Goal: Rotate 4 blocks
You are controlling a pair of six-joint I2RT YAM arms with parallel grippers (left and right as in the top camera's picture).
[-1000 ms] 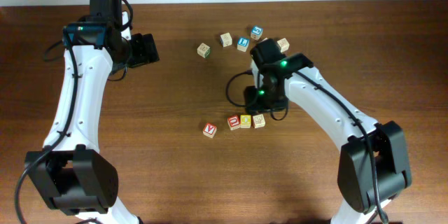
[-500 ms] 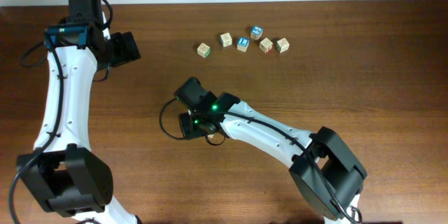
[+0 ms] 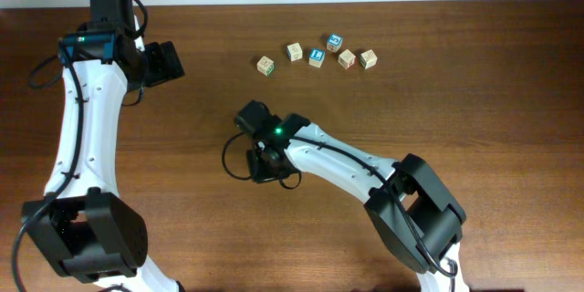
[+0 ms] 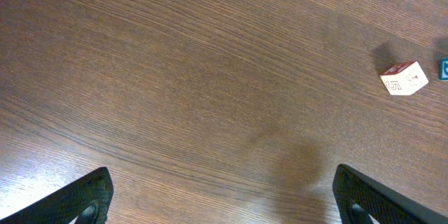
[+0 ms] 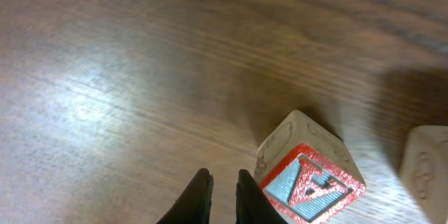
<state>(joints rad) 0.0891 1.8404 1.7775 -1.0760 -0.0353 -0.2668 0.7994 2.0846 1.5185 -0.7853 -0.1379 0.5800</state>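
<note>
Beside the red block (image 5: 310,184) — right fingers (image 5: 199,197) closed, empty, left fingers (image 4: 87,196) spread wide above tabletop (image 4: 210,77)

Two robot arms (image 3: 87,128) (image 3: 339,166) stood at one wooden table (image 3: 511,91). Near twelve o'clock lay two blue-faced cubes (image 3: 316,57) and four pale cubes (image 3: 295,51), six together. The right wrist camera showed one red-lettered cube (image 5: 308,178) and part of a second cube (image 5: 428,161).
</note>
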